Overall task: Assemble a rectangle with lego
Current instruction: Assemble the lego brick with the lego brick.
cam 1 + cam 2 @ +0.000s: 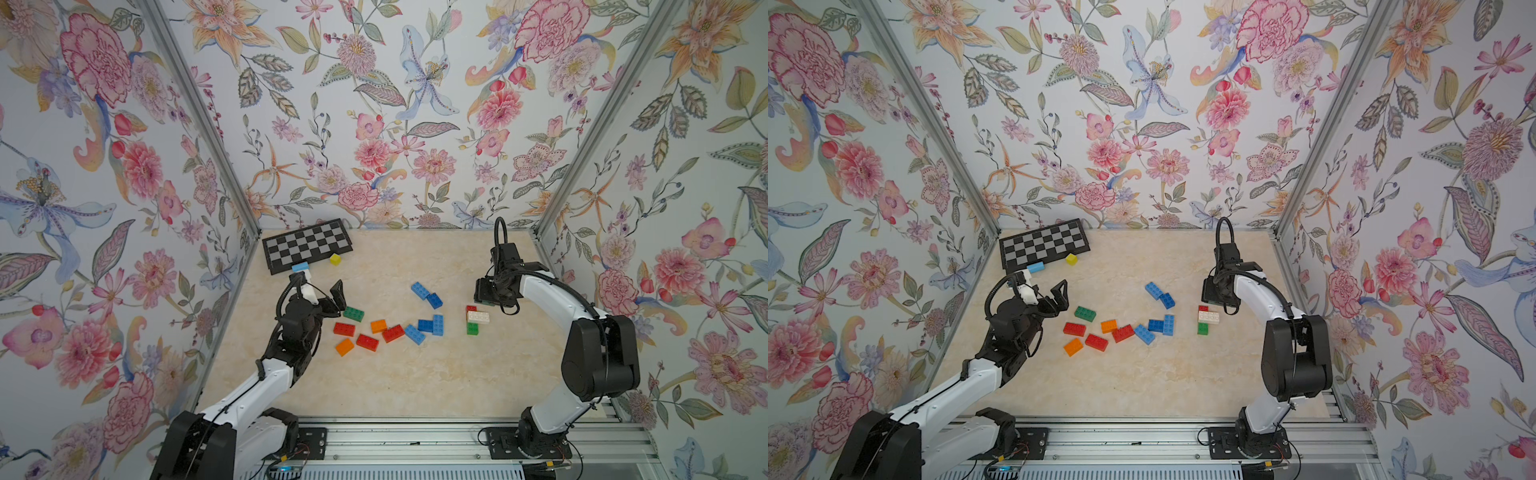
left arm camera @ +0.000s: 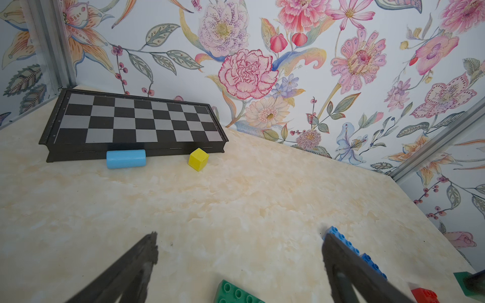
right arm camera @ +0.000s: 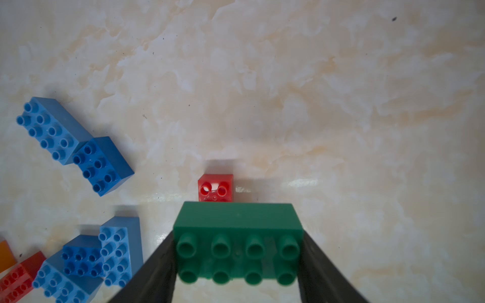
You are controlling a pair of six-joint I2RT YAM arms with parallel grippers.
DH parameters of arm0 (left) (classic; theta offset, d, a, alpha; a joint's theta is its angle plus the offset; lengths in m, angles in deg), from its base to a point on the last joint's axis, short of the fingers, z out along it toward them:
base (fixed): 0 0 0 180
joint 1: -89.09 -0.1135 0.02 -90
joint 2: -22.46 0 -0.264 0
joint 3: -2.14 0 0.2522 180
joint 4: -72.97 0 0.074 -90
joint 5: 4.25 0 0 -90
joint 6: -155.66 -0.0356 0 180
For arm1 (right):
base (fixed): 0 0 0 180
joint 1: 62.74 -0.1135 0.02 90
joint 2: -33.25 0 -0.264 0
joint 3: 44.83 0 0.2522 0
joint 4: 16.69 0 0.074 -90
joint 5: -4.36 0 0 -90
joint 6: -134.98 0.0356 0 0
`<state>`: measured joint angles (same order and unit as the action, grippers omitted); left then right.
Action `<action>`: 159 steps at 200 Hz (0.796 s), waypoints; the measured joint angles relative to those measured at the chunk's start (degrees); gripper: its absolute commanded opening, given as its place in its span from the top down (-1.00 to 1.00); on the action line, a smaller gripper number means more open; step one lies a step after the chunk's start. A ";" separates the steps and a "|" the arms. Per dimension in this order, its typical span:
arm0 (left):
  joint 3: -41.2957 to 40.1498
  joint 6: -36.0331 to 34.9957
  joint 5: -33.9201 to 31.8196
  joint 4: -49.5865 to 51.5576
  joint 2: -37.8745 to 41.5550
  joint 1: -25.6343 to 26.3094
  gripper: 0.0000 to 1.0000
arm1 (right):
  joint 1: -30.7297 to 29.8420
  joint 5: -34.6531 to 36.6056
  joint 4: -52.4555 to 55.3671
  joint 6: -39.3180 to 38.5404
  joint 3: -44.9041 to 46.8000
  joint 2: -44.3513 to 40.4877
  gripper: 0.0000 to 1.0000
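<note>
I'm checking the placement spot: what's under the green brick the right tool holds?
A red brick pokes out beyond the held green brick; whatever lies directly beneath is covered.

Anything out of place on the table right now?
Two non-lego pieces, a light-blue cylinder and a yellow cube, lie beside the chessboard in the far corner. The loose lego bricks lie scattered at odd angles; none looks damaged.
</note>
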<state>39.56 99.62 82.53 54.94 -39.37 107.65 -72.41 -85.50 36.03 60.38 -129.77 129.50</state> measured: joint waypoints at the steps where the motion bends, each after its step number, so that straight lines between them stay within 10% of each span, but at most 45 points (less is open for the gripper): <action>1: 0.00 0.00 0.02 -0.02 -0.04 0.00 -0.98 | 0.00 0.00 0.00 -0.09 -0.07 0.13 0.59; 159: 0.52 0.42 0.52 -0.90 -1.97 0.00 -0.98 | -3.76 -0.15 0.24 -3.65 -1.86 7.91 0.53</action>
<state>40.09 100.03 83.05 54.04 -41.33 107.65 -76.17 -85.65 36.27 56.73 -131.63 137.41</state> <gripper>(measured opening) 0.989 0.659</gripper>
